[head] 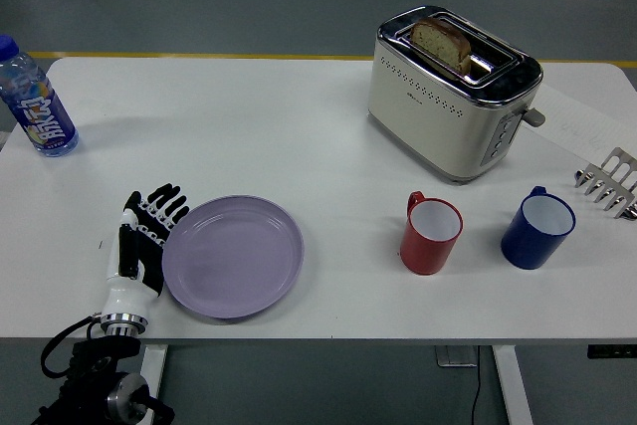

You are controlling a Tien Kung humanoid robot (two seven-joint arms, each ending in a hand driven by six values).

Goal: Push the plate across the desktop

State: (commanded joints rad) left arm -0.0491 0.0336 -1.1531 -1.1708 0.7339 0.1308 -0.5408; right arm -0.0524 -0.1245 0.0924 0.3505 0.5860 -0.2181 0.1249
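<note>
Desk (white) carries a toaster far right. Near its front edge lies the lilac plate, flat, left of a red mug. Left robot hand, fingers extended and holding nothing, presses against the plate's left rim.

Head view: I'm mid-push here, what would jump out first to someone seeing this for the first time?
Most likely the lilac plate near the table's front edge, with the left robot hand flat against its left rim, fingers extended. Next, the cream toaster at the far right with a slice of bread standing in its slot. In front of it, a red mug and a blue mug stand side by side.
</note>
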